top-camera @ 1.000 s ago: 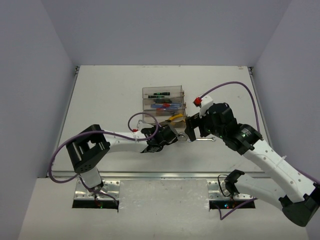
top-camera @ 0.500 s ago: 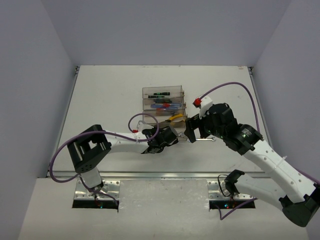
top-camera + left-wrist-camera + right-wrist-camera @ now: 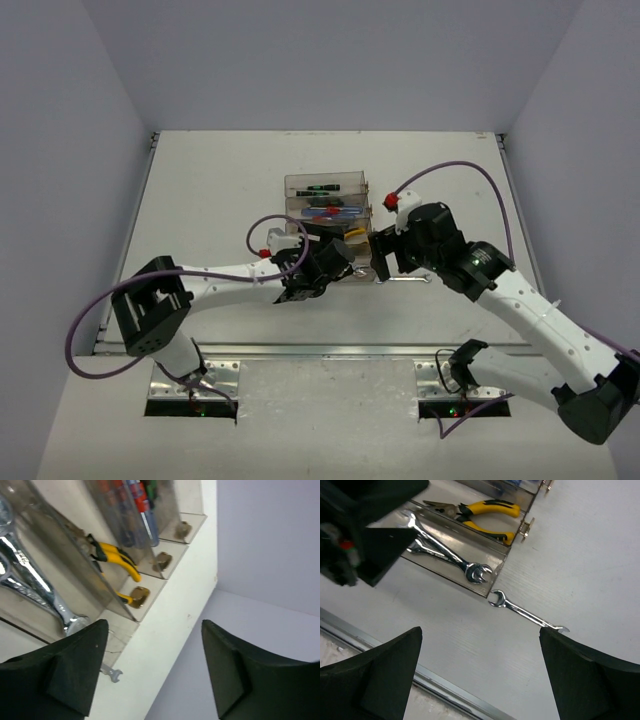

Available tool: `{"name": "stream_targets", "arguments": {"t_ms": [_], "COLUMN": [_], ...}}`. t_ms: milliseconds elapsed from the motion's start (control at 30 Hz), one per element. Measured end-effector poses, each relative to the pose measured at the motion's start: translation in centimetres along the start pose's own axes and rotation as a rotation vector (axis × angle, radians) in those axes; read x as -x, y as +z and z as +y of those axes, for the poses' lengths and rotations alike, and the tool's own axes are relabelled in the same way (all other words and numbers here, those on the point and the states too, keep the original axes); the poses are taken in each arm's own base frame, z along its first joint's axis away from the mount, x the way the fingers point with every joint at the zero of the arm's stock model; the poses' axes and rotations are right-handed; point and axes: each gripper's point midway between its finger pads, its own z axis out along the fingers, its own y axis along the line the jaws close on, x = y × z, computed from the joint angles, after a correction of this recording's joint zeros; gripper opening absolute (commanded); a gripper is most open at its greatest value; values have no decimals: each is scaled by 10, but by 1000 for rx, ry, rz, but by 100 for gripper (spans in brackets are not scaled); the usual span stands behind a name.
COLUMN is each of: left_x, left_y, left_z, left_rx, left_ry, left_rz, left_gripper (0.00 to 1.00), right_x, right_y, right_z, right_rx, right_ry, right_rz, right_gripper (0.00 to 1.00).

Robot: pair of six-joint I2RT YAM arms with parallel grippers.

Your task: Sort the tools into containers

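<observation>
**Ana:** Silver wrench (image 3: 527, 614) on the counter (image 3: 580, 540): is that the only tool not put away?

**Ben:** As far as I can see, yes. It lies flat just outside the corner of the nearest tray (image 3: 451, 574). Two more wrenches (image 3: 445, 550) lie inside that tray, the yellow-handled pliers (image 3: 482, 511) are in the next one, and the screwdrivers (image 3: 137, 502) are in the trays beyond.

**Ana:** So the sorting is nearly done?

**Ben:** I'd judge so. What's left is one wrench to join its pair, and no other loose tool shows.

**Ana:** And the arms?

**Ben:** The right fingers (image 3: 375, 670) are spread wide with nothing between them, hanging over the loose wrench. The left fingers (image 3: 75, 665) are also apart and empty, close by the near tray.

**Ana:** Do the views differ much?

**Ben:** They do. From above you see both arms meeting at the near end of the containers (image 3: 325, 178), but they cover the near tray and the wrench is only a thin glint. The right wrist shows that wrench whole, with both open ends. The left wrist catches just one tip of it, yet it looks along the row to the red-and-blue handles, which the right wrist cuts off.
</observation>
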Motion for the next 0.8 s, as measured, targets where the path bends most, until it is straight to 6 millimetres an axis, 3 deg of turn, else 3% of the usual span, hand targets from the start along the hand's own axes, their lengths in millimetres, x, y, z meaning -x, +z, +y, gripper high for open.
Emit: {"name": "stream_targets", "arguments": {"t_ms": [67, 100, 200, 400, 633, 800], "left_x": [5, 9, 25, 76, 149, 182], "left_y": [-9, -14, -34, -81, -134, -170], "left_z": [-18, -26, -49, -84, -75, -64], "left_rx": [-38, -56, -111, -211, -255, -332], "left_ry": [-16, -11, 46, 239, 545, 716], "left_rz": [-2, -4, -10, -39, -54, -8], "left_gripper": [90, 100, 100, 100, 100, 100], "right_x": [-9, -15, -33, -76, -99, -126], "right_y": [10, 16, 28, 52, 73, 85], "right_z": [-9, -14, -31, -64, -65, -59], "right_rx": [-41, -66, -127, -192, -13, 180], "right_ry": [23, 35, 62, 89, -155, -445], "right_rz": [50, 79, 154, 333, 395, 451], "right_gripper": [99, 99, 94, 96, 99, 98]}}
